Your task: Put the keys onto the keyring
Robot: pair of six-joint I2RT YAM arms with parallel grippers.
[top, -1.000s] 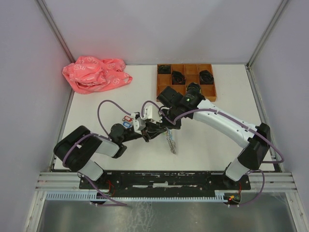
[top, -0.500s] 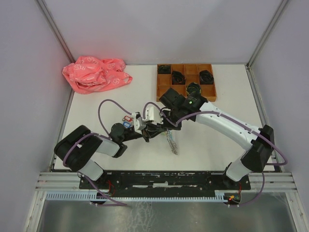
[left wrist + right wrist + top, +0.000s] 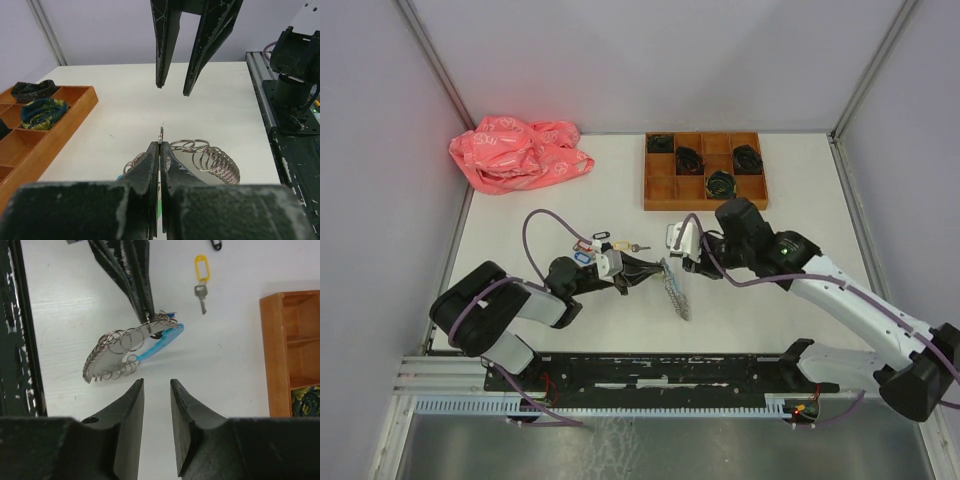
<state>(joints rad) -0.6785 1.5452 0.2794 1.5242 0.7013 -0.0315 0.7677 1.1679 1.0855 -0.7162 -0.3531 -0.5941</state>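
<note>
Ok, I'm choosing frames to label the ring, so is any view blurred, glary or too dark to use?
Left wrist: the left gripper up close looks soft, the large silvery metal keyring sharp. Right wrist: keyring crisp against the white table, no glare. Top external: even light, but the keyring is too small to resolve.

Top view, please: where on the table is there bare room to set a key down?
Bare table lies between the bag and the tray at the far edge, and right of the tray. The near patch between the keyring and the right arm is free too. It is crowded around the keyring and the loose keys beside it.
</note>
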